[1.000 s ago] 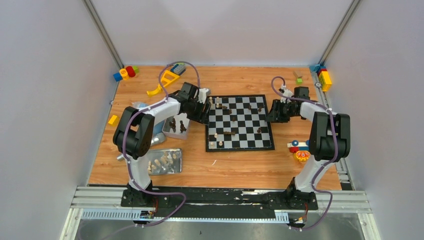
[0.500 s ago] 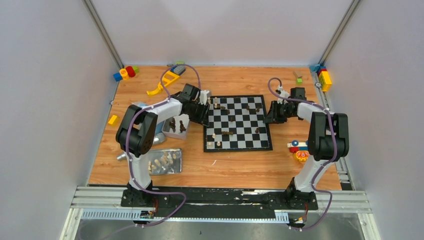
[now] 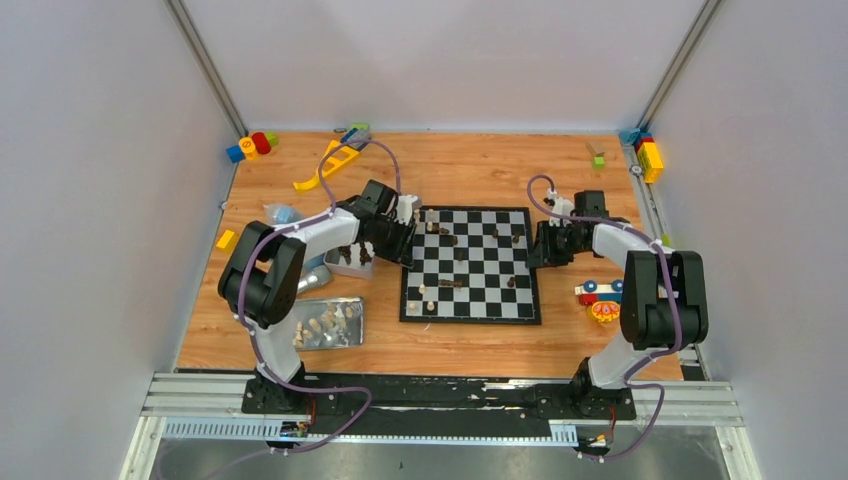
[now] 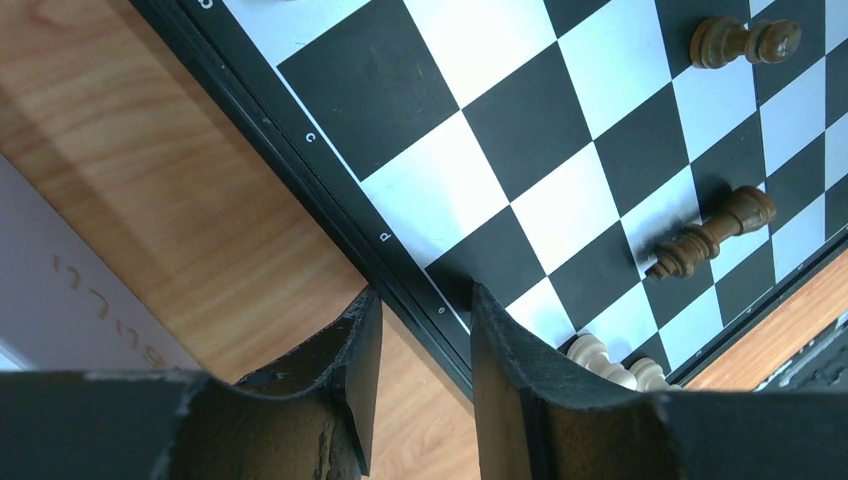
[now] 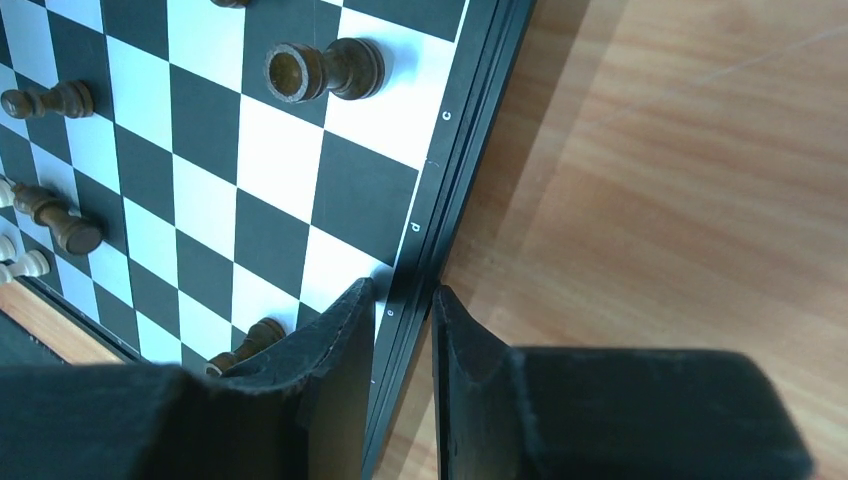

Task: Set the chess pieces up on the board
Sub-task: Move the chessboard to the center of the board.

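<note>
The black-and-white board (image 3: 480, 300) lies on the wooden table between my arms. My left gripper (image 3: 403, 240) is shut on its left rim. In the left wrist view the gripper (image 4: 425, 300) straddles the dark border (image 4: 330, 170). My right gripper (image 3: 541, 246) is shut on the right rim, and in the right wrist view it (image 5: 402, 295) pinches the border (image 5: 440, 190). Several chess pieces stand or lie scattered on the squares: dark ones (image 3: 452, 283) (image 4: 712, 234) (image 5: 325, 68) and cream ones (image 3: 421, 291) (image 4: 608, 359).
A small white box (image 3: 352, 262) with dark pieces sits left of the board. A metal tray (image 3: 352, 335) with cream pieces lies nearer. Colourful toys sit at the back left (image 3: 326, 166), back right (image 3: 649, 156) and right (image 3: 600, 300).
The board has slid toward the near edge and slightly left, turning a little. Both grippers moved with it, still on its rims. The pieces on it rode along.
</note>
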